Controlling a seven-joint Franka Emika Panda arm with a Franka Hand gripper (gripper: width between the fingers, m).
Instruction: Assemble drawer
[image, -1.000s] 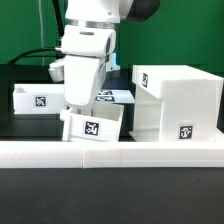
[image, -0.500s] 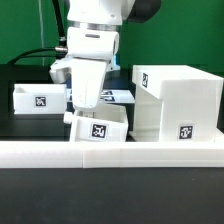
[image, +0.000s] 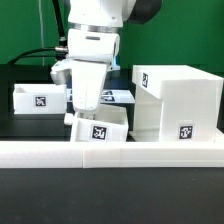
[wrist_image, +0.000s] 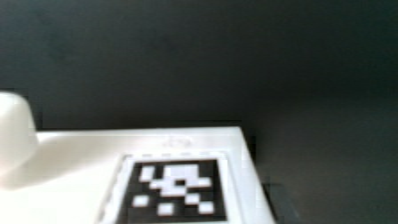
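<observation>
One pale, rounded knob of the near tray shows in the wrist view, and nothing of the gripper. The claw is out of frame, so whether it is clenched or released cannot be told. Beside that knob lies a white face of the near tray, carrying a square black-and-white tag, with dark table beyond it.

In the exterior view the gripper hangs straight down from the white arm. Its tips reach the tray's back rim and are hidden there by the tray's own wall, so a grasp cannot be confirmed from this side either. The tray sits slightly askew with its tagged front toward the camera, just behind the long low white rail that runs across the foreground.

The drawer's other parts stand around it. The boxy housing is upright just beside the near tray on the exterior view's right. It has one tag high on the face toward the exterior view's left and another low on its front. The second tray rests on the black table, well apart toward the exterior view's left, open top up and tag facing front. Behind the gripper, between it and the housing, a strip of the marker board lies flat. A green backdrop closes the scene.
</observation>
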